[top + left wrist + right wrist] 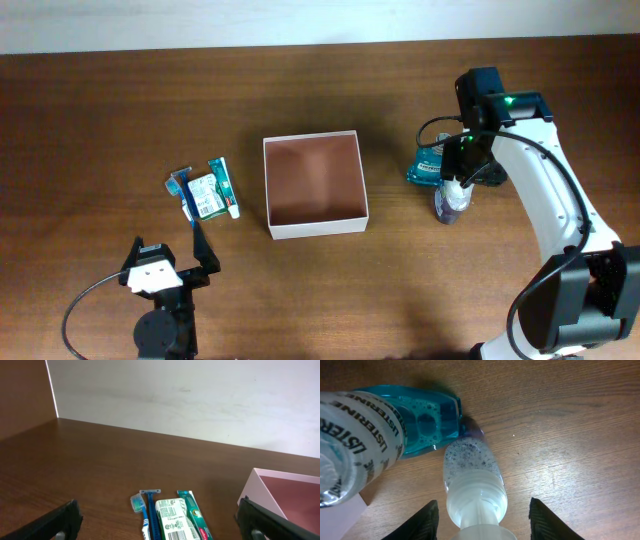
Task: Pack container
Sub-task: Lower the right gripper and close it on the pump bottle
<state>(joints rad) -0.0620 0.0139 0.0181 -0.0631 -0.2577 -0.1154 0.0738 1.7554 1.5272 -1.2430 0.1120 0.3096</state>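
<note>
The container, a shallow white-walled box with a reddish-brown floor, sits at the table's middle; its corner shows in the left wrist view. My right gripper is open, its fingers on either side of a clear pump bottle standing on the table, not touching it. A blue Listerine bottle stands beside it, also in the overhead view. My left gripper is open and empty, near a toothbrush, razor, green-white packet and toothpaste box.
The toiletry group lies left of the container. The table's far edge meets a white wall. The right arm reaches in from the right front corner.
</note>
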